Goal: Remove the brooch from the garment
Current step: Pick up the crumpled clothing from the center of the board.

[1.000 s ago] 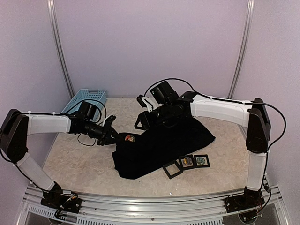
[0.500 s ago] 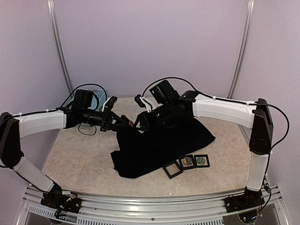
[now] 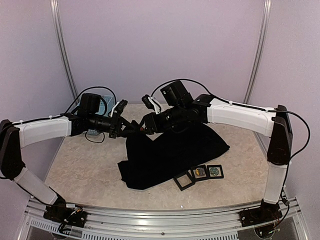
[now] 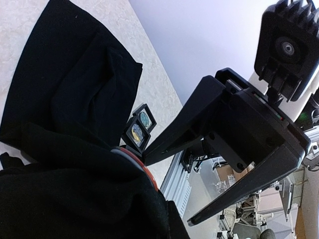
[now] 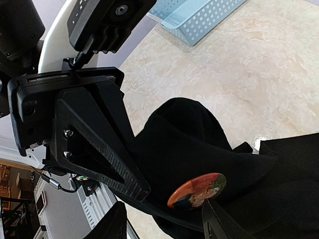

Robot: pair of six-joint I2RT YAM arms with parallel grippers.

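Left fingers (image 5: 99, 149): pressed together on a fold of the garment (image 3: 175, 150), holding that fold up off the counter (image 3: 90, 170).
Right fingers (image 4: 184, 122): spread apart with nothing between them, pointing at the raised fold from the other side, tips just beside the brooch (image 5: 197, 190).
Brooch: a round orange-and-red badge with a picture on its face. It sits on the lifted fold, close to the tip of the left fingers. From the left wrist view only its red rim shows over the edge of the cloth.
Garment: black and floppy. Its left end is pulled up to where the two arms meet, and the rest lies crumpled on the counter, spreading toward the right.
Frames (image 3: 200, 172): three small black squares in a row on the counter, just beside the near edge of the garment; two hold small round pieces and the left one is tilted.
Basket (image 5: 199, 17): light blue with dotted walls, at the far left of the counter, partly hidden behind the left arm in the top view.
Arms: both reach inward, meeting above the middle of the counter.
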